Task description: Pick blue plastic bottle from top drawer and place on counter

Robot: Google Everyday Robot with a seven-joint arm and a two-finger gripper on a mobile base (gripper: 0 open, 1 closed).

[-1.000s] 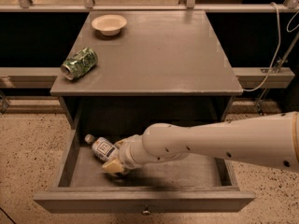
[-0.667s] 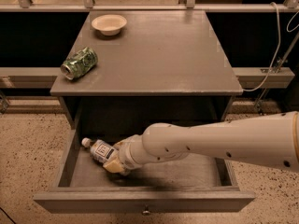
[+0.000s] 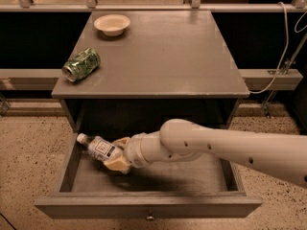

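Note:
The blue plastic bottle, clear with a white cap and a white label, lies tilted in the left part of the open top drawer, with its cap pointing up and to the left. My gripper reaches into the drawer from the right. Its cream fingers are closed around the bottle's base end. The white arm hides the middle of the drawer floor. The grey counter is above the drawer.
A crushed green can lies at the counter's left edge. A cream bowl stands at the back left of the counter. The drawer front has a small knob. A white cable hangs at the right. The floor is speckled.
The bottle and the gripper have shifted a little upward in the drawer, and the bottle's cap end has risen slightly. The can and the bowl have not moved.

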